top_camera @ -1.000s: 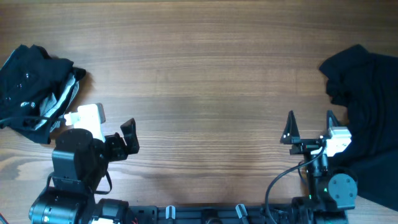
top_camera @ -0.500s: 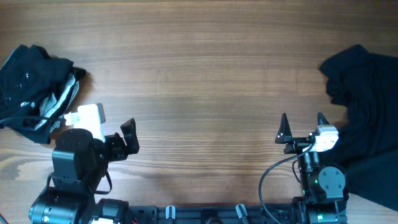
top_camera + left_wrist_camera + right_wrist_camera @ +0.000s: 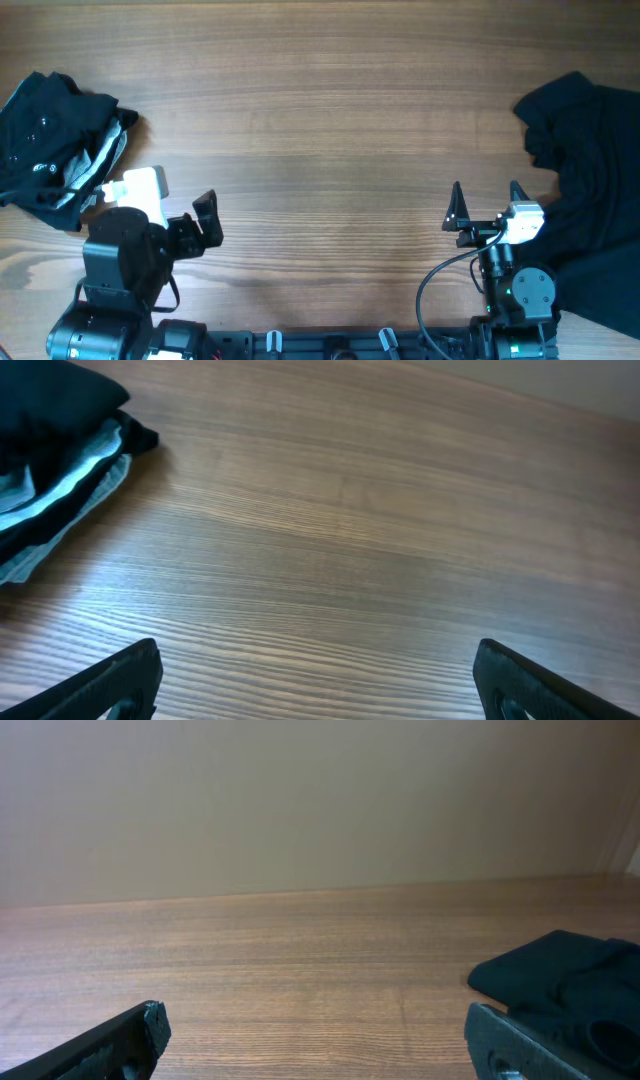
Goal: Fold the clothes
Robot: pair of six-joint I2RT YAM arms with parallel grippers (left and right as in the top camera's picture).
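Note:
A crumpled pile of dark clothes (image 3: 50,135) with a pale grey piece in it lies at the table's left edge; it also shows in the left wrist view as a dark pile (image 3: 45,470) at upper left. A large black garment (image 3: 590,190) is spread loosely at the right edge, and a fold of this black garment (image 3: 565,980) sits just beyond my right finger. My left gripper (image 3: 175,208) (image 3: 320,690) is open over bare wood, right of the pile. My right gripper (image 3: 487,195) (image 3: 318,1045) is open and holds nothing, just left of the black garment.
The wooden table (image 3: 320,120) stretches between the two heaps. Both arm bases and their cables (image 3: 450,290) sit along the near edge. A plain beige wall (image 3: 300,800) rises behind the table's far edge.
My right gripper shifted a little to the left and came down, then stayed still. The left arm and both heaps have not moved.

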